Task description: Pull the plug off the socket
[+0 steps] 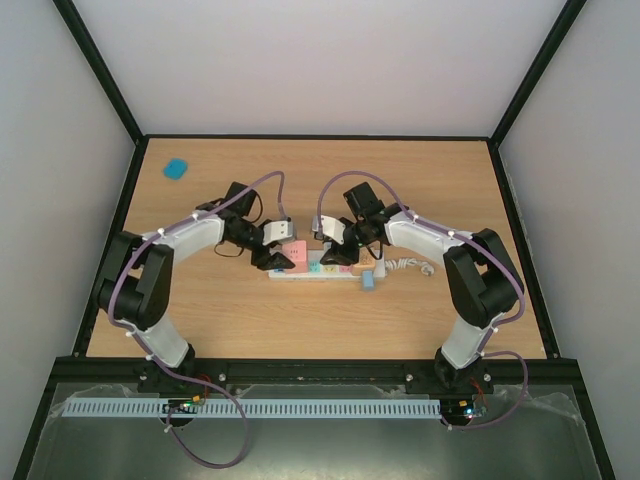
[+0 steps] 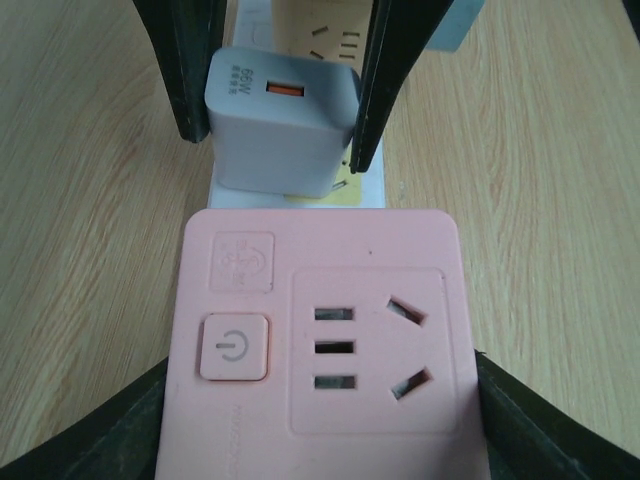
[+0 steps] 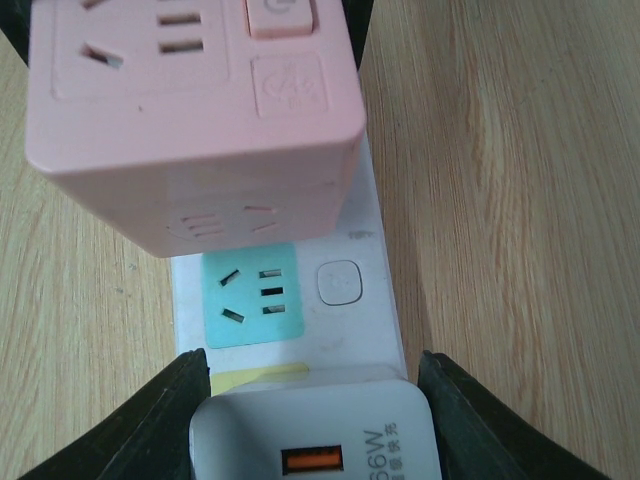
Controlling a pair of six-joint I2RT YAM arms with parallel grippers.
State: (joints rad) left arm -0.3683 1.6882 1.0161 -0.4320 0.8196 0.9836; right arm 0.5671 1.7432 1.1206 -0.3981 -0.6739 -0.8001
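Note:
The white power strip (image 1: 318,273) lies mid-table; it also shows in the right wrist view (image 3: 350,330). A pink cube adapter (image 1: 295,254) sits over its left end. My left gripper (image 1: 272,257) is shut on the cube's sides; in the left wrist view the cube (image 2: 320,340) fills the space between my fingers (image 2: 90,440). A white 66W charger plug (image 2: 285,120) stands on the strip over the yellow outlet. My right gripper (image 1: 338,255) is shut on it, and its fingers (image 3: 150,420) press both sides of the charger (image 3: 315,440). The green outlet (image 3: 252,295) lies bare between cube and charger.
The strip's short white cord (image 1: 410,266) curls to the right, with a small pale-blue piece (image 1: 368,281) beside the strip. A blue object (image 1: 176,167) lies at the far left of the wooden table (image 1: 220,320). Black frame rails edge the table.

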